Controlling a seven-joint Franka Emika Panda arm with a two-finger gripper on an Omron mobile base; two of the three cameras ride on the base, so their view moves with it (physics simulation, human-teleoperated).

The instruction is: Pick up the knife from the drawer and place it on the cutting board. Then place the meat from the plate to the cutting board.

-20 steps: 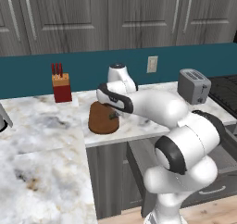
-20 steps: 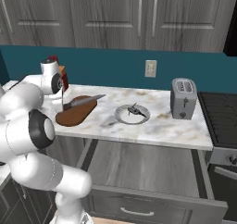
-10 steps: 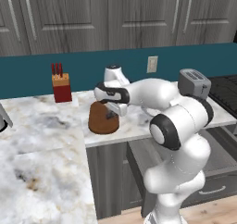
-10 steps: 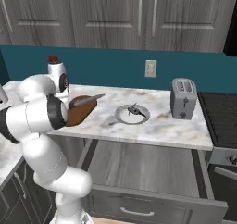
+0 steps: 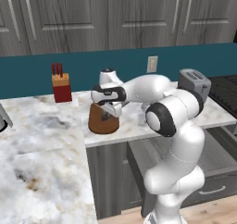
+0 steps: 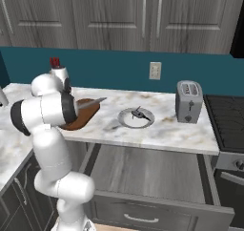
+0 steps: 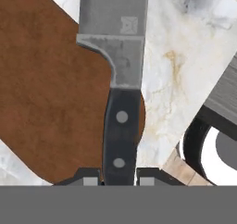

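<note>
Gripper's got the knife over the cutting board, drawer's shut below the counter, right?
Not quite: the drawer is pulled open, as the right base view shows. The rest holds: the gripper is shut on the knife, held over the cutting board.

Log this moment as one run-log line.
phase: placing knife | gripper: shut on knife | knife: over board edge | meat: on plate | drawer: open

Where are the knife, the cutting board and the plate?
knife (image 7: 121, 126), hand view, dark handle.
cutting board (image 7: 51, 107), hand view, bare wood left of the handle.
plate (image 6: 125, 120), right base view, left rim.
</note>
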